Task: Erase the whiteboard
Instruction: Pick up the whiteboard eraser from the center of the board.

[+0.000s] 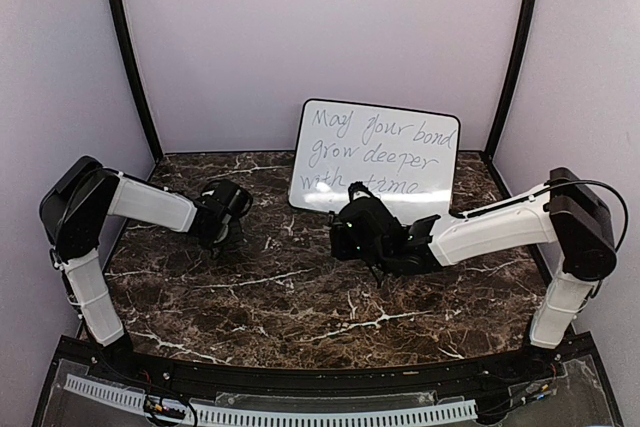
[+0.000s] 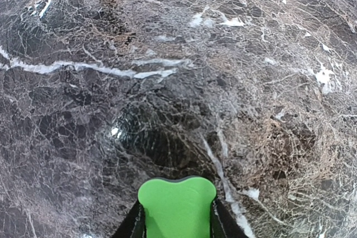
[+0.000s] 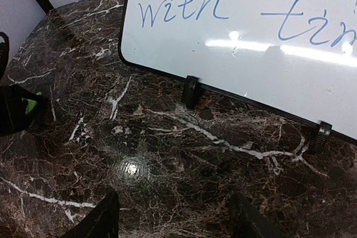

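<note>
Leaning against the back wall [image 1: 320, 37] at the rear of the desk [image 1: 280, 297], right of centre, the whiteboard [image 1: 375, 159] stands propped on its lower edge, tilted back. Thin black frame, rounded corners. Two small black feet [image 3: 191, 90] on the bottom edge touch the marble-patterned top. The handwriting [image 1: 378, 137] fills the board in three lines, reading roughly "May your bond grow deeper with time". The strokes look blue in the right wrist view and are unsmudged.

Left end effector [image 2: 178, 224]: pinching a green eraser [image 2: 177, 196]. The block sits between the two dark fingers, with both inner faces against its sides. It hangs over bare desk on the left side, well apart from the board. I cannot tell whether the eraser touches the surface.

Right end effector [image 3: 174, 202]: fingers spread wide, with only dark marble showing between them. It sits low over the desk just in front of the board's lower left corner and does not touch the board.

The two arms reach inward from opposite sides, and the left end effector shows at the left edge of the right wrist view.
</note>
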{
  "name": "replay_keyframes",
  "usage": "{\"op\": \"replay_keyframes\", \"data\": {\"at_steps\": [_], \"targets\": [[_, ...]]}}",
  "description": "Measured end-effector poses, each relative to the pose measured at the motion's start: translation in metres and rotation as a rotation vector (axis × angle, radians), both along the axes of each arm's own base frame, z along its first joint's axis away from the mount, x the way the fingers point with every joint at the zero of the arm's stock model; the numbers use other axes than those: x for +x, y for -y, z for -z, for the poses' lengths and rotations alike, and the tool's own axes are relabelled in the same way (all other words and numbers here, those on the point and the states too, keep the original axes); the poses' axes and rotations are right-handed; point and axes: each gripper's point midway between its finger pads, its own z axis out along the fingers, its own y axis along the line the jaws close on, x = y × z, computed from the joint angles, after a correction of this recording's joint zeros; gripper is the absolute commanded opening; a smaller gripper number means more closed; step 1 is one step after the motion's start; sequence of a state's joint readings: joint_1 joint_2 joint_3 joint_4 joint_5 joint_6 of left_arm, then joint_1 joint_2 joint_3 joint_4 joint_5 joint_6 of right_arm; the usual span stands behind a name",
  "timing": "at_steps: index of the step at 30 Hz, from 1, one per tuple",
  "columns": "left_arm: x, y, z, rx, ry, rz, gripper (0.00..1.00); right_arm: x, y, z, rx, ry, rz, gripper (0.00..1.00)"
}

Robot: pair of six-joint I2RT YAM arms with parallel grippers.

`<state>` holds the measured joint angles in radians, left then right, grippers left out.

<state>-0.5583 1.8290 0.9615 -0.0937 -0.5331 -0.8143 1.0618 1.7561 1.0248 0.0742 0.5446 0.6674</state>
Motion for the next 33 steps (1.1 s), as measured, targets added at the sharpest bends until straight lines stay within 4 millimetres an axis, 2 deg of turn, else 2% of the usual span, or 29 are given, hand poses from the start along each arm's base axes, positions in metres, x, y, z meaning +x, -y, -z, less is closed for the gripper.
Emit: {"op": "replay_keyframes", "data": {"at_steps": [2,6,9,11,16,19,24,28,31,33], "targets": [[0.000,0.000,0.000,0.000,0.000,0.000,0.25,0.000,0.000,0.000,-0.001,0.001,0.000,0.65],[0.000,0.004,-0.003,-0.016,-0.003,0.018,0.24,0.001,0.003,0.000,-0.019,0.008,0.006,0.74],[-0.001,0.011,-0.020,-0.061,0.018,0.059,0.26,0.003,0.008,-0.001,-0.054,0.024,0.022,0.84],[-0.001,0.019,-0.044,-0.114,0.063,0.105,0.27,0.005,0.014,-0.003,-0.088,0.041,0.041,0.87],[0.000,0.046,-0.128,-0.264,0.248,0.276,0.28,0.009,0.031,-0.016,-0.153,0.084,0.089,0.98],[-0.006,0.065,-0.171,-0.338,0.341,0.410,0.29,0.011,0.039,-0.026,-0.183,0.113,0.109,0.99],[-0.028,0.097,-0.220,-0.439,0.434,0.660,0.31,0.010,0.049,-0.053,-0.178,0.171,0.119,0.99],[-0.046,0.113,-0.253,-0.490,0.513,0.815,0.32,0.009,0.059,-0.076,-0.137,0.217,0.118,0.99],[-0.058,0.120,-0.270,-0.511,0.556,0.901,0.32,0.011,0.069,-0.082,-0.126,0.232,0.130,0.99],[-0.064,0.125,-0.273,-0.517,0.559,0.951,0.32,0.014,0.079,-0.079,-0.134,0.227,0.149,0.99]]}}
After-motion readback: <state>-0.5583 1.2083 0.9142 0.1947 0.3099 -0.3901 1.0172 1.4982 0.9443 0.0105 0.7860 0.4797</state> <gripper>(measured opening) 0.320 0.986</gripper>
